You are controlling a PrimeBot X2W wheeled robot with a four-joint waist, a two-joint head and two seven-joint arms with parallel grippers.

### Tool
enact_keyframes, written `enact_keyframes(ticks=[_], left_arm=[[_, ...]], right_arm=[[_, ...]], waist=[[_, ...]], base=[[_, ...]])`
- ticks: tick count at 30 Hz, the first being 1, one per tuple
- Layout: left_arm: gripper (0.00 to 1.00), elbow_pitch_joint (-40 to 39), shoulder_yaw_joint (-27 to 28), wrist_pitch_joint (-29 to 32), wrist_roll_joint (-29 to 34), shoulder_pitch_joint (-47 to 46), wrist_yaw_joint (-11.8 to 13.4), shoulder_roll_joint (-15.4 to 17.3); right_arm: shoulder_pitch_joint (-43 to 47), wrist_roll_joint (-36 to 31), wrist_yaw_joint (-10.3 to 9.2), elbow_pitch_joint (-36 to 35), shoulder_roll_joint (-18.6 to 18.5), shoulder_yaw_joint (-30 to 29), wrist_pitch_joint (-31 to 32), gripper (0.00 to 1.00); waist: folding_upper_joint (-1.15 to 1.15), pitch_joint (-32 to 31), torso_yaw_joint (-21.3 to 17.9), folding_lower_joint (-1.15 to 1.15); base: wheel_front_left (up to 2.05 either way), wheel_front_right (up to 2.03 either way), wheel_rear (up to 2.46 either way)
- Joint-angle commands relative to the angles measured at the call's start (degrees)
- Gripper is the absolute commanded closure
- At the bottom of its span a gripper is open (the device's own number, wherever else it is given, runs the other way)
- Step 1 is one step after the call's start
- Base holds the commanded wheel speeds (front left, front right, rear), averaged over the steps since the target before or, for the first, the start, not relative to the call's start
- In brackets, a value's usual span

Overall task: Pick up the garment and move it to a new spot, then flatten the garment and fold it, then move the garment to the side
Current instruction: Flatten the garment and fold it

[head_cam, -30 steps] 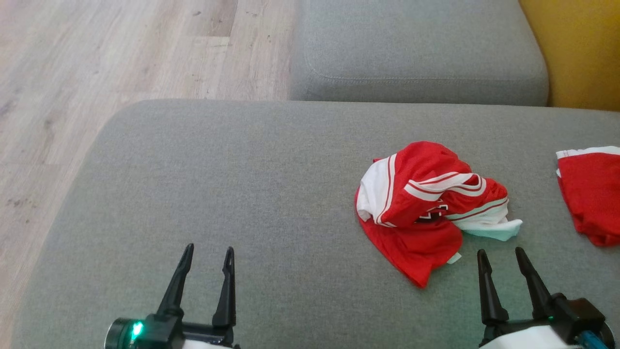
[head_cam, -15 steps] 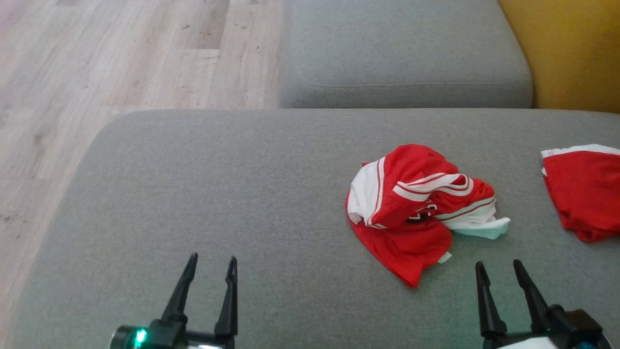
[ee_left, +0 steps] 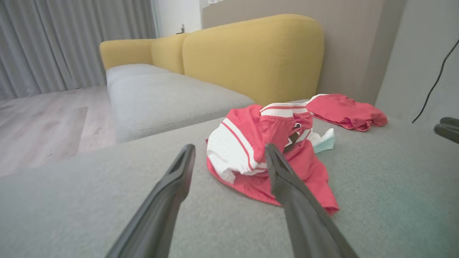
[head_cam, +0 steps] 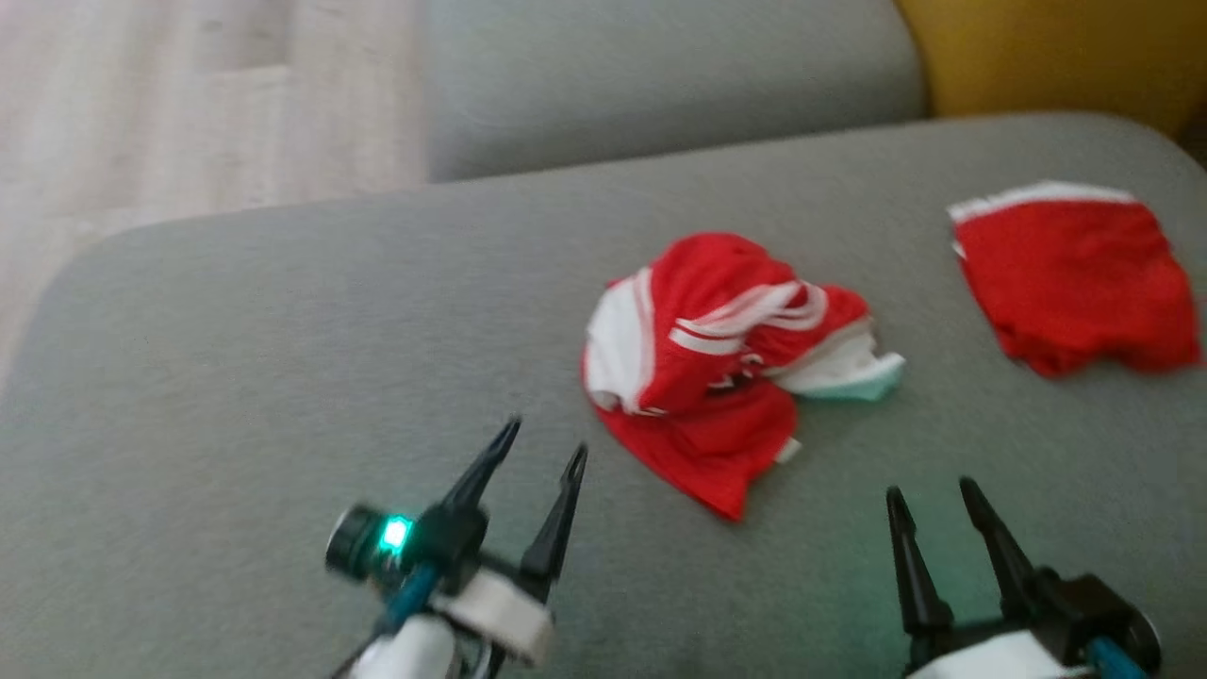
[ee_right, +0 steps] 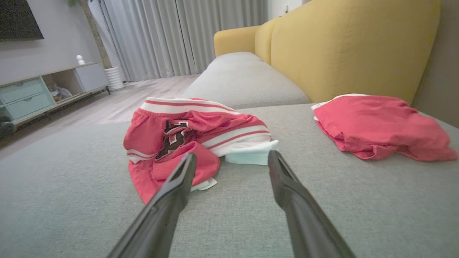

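A crumpled red and white garment [head_cam: 717,358] lies in a heap on the grey sofa cushion [head_cam: 283,377], right of centre. It also sits just beyond the fingers in the left wrist view [ee_left: 265,150] and in the right wrist view [ee_right: 190,136]. My left gripper [head_cam: 545,441] hovers open over the cushion, a short way left of and nearer than the heap, touching nothing. My right gripper [head_cam: 929,495] is open too, below and right of the garment, empty.
A second red garment [head_cam: 1070,273], folded, rests at the cushion's far right. Another grey seat [head_cam: 660,75] and a yellow backrest [head_cam: 1047,52] stand beyond. Wooden floor [head_cam: 189,104] lies past the cushion's left edge.
The camera has swung, shifting the whole scene left and tilting it. My left gripper has moved forward and right, closer to the crumpled garment. Both garments lie as before.
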Motion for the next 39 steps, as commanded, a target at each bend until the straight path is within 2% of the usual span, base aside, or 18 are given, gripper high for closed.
enact_keyframes(ticks=[1,4,5,6,10,15,16,17,18,19,22,26,31,36,39], left_arm=[[0.00,0.50,0.52,-0.29,-0.58,-5.33,0.36,-0.08],[0.00,5.00,-1.20,-0.29,-1.50,-11.44,0.27,-0.08],[0.00,5.00,-1.20,-0.29,-1.50,-11.44,0.27,-0.08],[0.00,8.28,-2.00,-0.29,-2.08,-14.82,0.06,-0.08],[0.00,14.51,-2.93,-0.29,-3.40,-19.43,-0.60,-0.08],[0.00,16.75,-5.95,-0.29,-4.98,-22.12,-2.33,-0.08],[0.05,16.41,-6.62,-0.29,-5.18,-22.66,-2.53,-0.08],[0.56,16.15,-7.16,-0.29,-5.31,-23.17,-2.67,-0.08],[0.96,15.99,-7.70,-0.29,-5.25,-23.72,-2.79,-0.08],[1.00,15.56,-8.26,-0.29,-5.06,-24.39,-2.89,-0.08],[1.00,12.68,-9.82,-0.29,-6.09,-26.31,-3.17,-0.08],[1.00,5.79,-11.25,-0.29,-15.09,-29.62,-3.40,-0.08],[1.00,3.52,-13.52,-0.29,-20.87,-42.01,-3.43,-0.08],[1.00,1.98,-8.64,-0.29,-25.82,-55.36,-3.44,0.98],[1.00,2.31,-4.41,-0.29,-28.72,-58.70,-3.44,4.14]], right_arm=[[-3.62,0.09,0.39,-2.18,-1.20,1.70,-0.22,0.00],[-5.24,0.39,0.39,-2.44,-1.15,2.76,-0.22,0.00],[-5.24,0.39,0.39,-2.44,-1.15,2.76,-0.22,0.00],[-6.21,0.82,0.39,-2.48,-1.08,3.43,-0.22,0.00],[-7.67,1.49,0.39,-2.36,-0.93,4.85,-0.22,0.00],[-8.63,1.90,0.39,-2.12,-0.72,5.25,-0.22,0.00],[-8.68,1.93,0.39,-2.05,-0.69,5.40,-0.22,0.00],[-8.74,1.96,0.39,-1.97,-0.66,5.56,-0.22,0.00],[-8.77,1.96,0.39,-1.88,-0.63,5.73,-0.22,0.00],[-8.77,1.97,0.39,-1.80,-0.59,5.84,-0.22,0.00],[-8.64,2.05,0.39,-1.58,-0.49,5.98,-0.22,0.00],[-8.46,2.07,0.39,-1.15,-0.38,6.18,-0.22,0.00],[-8.36,2.33,0.39,-0.49,-0.30,6.45,-0.22,0.00],[-7.90,2.86,0.39,0.21,-0.26,7.13,-0.22,0.00],[-7.44,3.17,0.39,0.67,-0.24,7.48,-0.22,0.00]], waist=[[0.00,4.68,-5.03,-0.01],[0.00,7.71,-8.30,-0.01],[0.00,7.71,-8.30,-0.01],[0.00,9.26,-10.17,-0.01],[0.00,11.07,-13.53,-0.01],[0.00,11.88,-16.00,-0.01],[0.00,11.89,-16.29,-0.01],[0.00,11.88,-16.57,-0.01],[0.00,11.75,-16.85,-0.01],[0.00,11.60,-17.07,-0.01],[0.00,10.67,-17.58,-0.01],[0.00,8.82,-17.95,-0.01],[0.00,7.14,-17.67,-0.01],[0.00,6.15,-16.23,-0.01],[0.00,5.62,-14.97,-0.01]], base=[[0.00,0.00,0.00],[0.00,0.00,0.00],[0.00,0.00,0.00],[0.00,0.00,0.00],[0.00,0.00,0.00],[0.00,0.00,0.00],[0.00,0.00,0.00],[0.00,0.00,0.00],[0.00,0.00,0.00],[0.00,0.00,0.00],[0.00,0.00,0.00],[0.00,0.00,0.00],[0.00,0.00,0.00],[0.00,0.00,0.00],[0.00,0.00,0.00]])
